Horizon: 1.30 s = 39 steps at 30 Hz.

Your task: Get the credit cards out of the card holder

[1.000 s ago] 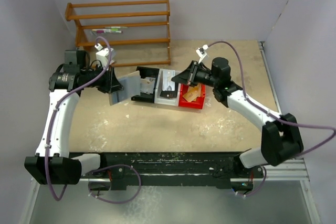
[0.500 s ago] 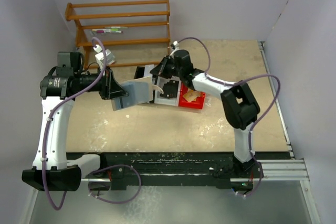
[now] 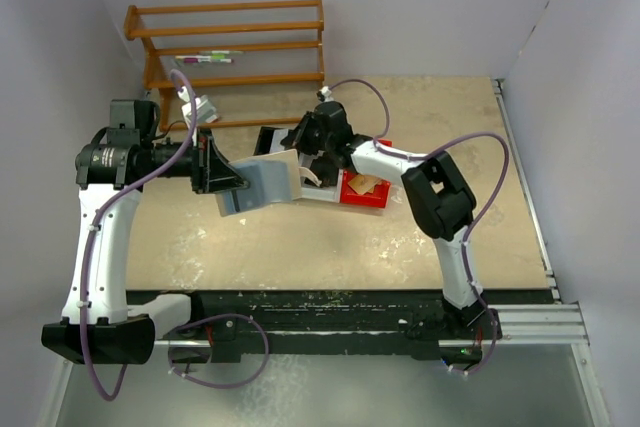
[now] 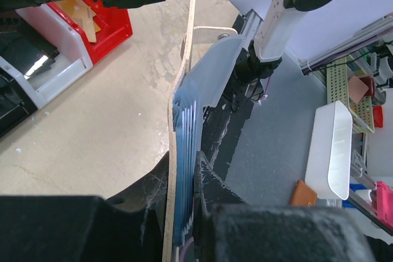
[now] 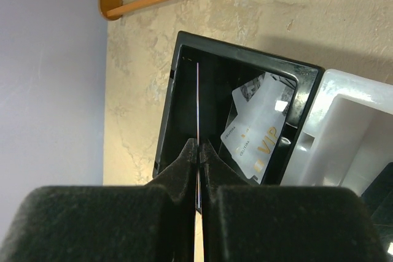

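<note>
Matt tan card holder (image 3: pixel 262 185), bluish translucent plastic sleeves (image 4: pixel 184 145). Glossy plastic black bin (image 5: pixel 215 84). Mottled matt table (image 3: pixel 300 237). Wood rack (image 3: pixel 280 46).

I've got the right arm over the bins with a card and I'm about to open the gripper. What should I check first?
1. Right gripper grip: ok. It is shut on a thin credit card, seen edge-on.
2. Card over the black bin: ok. In the right wrist view its edge lines up over the bin's inside.
3. Room in the bin: ok. A few cards show, lying to one side.
4. Left gripper hold: ok. It is clamped on the open card holder.
5. Cards left in the holder: cannot tell. It shows only edge-on.
</note>
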Tool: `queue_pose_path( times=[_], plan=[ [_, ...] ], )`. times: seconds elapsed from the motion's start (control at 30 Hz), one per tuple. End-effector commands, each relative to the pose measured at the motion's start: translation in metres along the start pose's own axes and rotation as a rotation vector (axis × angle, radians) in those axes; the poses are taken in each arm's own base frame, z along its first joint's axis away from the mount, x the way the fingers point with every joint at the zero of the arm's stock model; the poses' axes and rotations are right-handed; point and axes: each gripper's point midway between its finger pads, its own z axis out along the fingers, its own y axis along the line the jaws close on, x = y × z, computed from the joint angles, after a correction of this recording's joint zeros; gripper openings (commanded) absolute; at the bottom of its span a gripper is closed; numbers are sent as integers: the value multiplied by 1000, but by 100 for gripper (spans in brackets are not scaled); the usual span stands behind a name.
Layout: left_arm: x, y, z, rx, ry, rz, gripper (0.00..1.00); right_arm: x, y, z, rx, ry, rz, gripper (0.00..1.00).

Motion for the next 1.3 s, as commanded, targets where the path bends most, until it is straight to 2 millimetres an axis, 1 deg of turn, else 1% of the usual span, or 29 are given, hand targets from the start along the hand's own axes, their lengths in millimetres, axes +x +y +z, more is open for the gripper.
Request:
queue_pose_path(
  times=[0.0, 0.03, 0.17, 0.27, 0.33, 0.43, 0.6, 0.7, 0.73, 0.77, 0.83, 0.9, 0.97, 1.03, 1.1, 1.17, 1.23, 1.27],
  plan=[
    [-15, -25, -5, 81, -48, 71, 11, -21, 22, -2, -33, -64, -5, 1],
    [-15, -28, -6, 92, -51, 72, 11, -20, 22, -2, -33, -63, -5, 3],
    [-16, -38, -7, 142, -61, 76, 11, -22, 26, -8, -34, -66, -10, 20],
    [-17, -46, -8, 179, -68, 77, 10, -28, 32, -17, -45, -83, -29, 26],
    [-18, -49, -8, 201, -73, 75, 10, -31, 38, -24, -52, -89, -43, 29],
    [-19, -51, -8, 218, -76, 68, 10, -37, 47, -38, -57, -100, -66, 30],
    [-19, -46, -8, 199, -70, 65, 9, -54, 68, -74, -88, -162, -118, 31],
    [-19, -46, -7, 194, -69, 66, 9, -63, 86, -103, -126, -194, -169, 36],
    [-19, -45, -7, 190, -68, 69, 9, -68, 98, -119, -161, -212, -191, 39],
    [-19, -44, -7, 184, -68, 72, 9, -65, 104, -131, -193, -208, -210, 45],
    [-18, -39, -6, 167, -64, 67, 9, -57, 130, -165, -326, -181, -253, 57],
    [-17, -36, -5, 157, -60, 66, 8, -56, 154, -200, -434, -189, -329, 69],
    [-16, -33, -4, 158, -57, 57, 8, -49, 174, -232, -542, -178, -400, 77],
    [-15, -33, -4, 165, -56, 49, 8, -39, 189, -259, -648, -142, -448, 82],
    [-15, -34, -3, 178, -59, 45, 8, -31, 199, -280, -718, -110, -476, 85],
    [-15, -35, -3, 189, -60, 42, 8, -21, 206, -291, -791, -70, -488, 89],
    [-15, -34, -3, 191, -59, 36, 8, -18, 220, -303, -884, -61, -496, 92],
    [-14, -33, -3, 189, -58, 33, 8, -13, 225, -308, -925, -38, -494, 94]
  ],
)
